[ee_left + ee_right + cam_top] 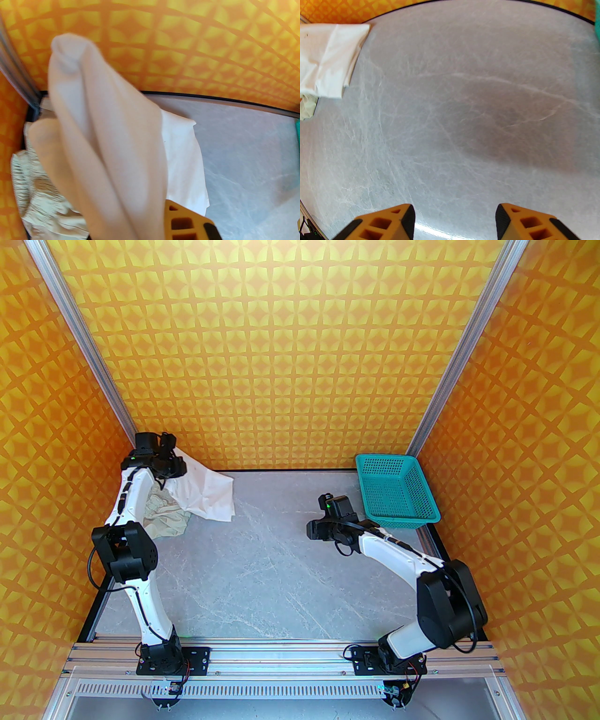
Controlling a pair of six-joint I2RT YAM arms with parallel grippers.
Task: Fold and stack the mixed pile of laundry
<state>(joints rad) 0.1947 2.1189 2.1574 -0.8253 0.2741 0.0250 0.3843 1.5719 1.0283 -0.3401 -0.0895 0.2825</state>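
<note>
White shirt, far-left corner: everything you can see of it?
The white shirt is soft, thin, creased cloth. The left gripper, shut on a bunched fold, holds that part raised at the far-left corner; the rest drapes onto the grey table, its lower edge against the beige-cream piece. Sleeves and collar cannot be made out.

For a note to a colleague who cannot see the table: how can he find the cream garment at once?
Look at the table, far left corner, beside the left arm. Of two garments, the cream garment is the nearer, crumpled one with a gathered elastic band; the white shirt in the left gripper is plain and larger.
</note>
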